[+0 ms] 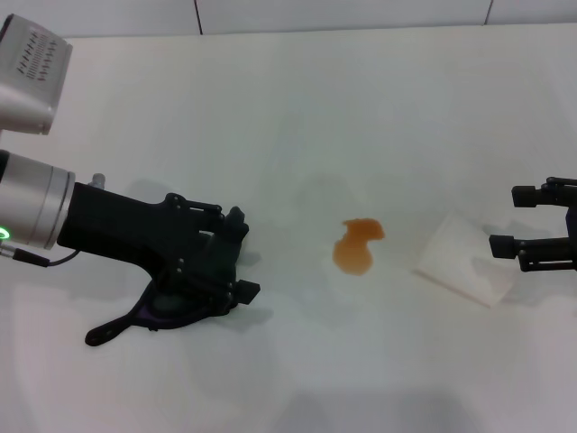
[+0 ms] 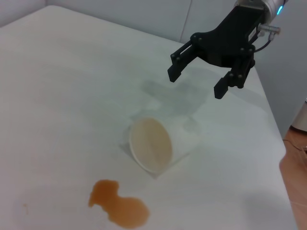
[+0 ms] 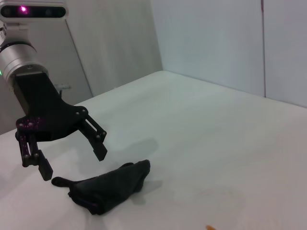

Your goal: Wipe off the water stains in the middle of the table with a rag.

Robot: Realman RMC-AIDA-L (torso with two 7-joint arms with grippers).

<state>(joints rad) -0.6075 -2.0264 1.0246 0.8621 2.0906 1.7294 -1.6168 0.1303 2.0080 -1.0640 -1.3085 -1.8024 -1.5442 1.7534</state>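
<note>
One spill, one rag, one cup, two grippers on this white table point(image 1: 297, 108). The water stains point(image 1: 357, 245) come as a single orange-brown blotch, glossy and irregular, sitting near the middle of the tabletop; the left wrist view picks it up again point(image 2: 119, 204) with a tiny separate speck off to one side. Over on the robot's left, the left gripper point(image 1: 236, 255) is poised right above the rag point(image 1: 167, 311), fingers spread wide, nothing between them; the right wrist view point(image 3: 72, 158) shows them clear of the cloth, just above one end of it. The rag is a dark, crumpled heap lying flat on the table point(image 3: 108, 187), with a thin tail trailing out and a purplish edge along its lower side, well apart from the stain. Between the blotch and the right side lies one white paper cup point(image 1: 464, 259), tipped on its side, its open mouth facing the left wrist camera point(image 2: 160, 144), just beside the stain but not touching it. The right gripper point(image 1: 517, 219) hangs at the table's right edge, near the cup, fingers parted and empty, also clear in the left wrist view point(image 2: 195, 81). No brand, label or lettering can be read on anything.
</note>
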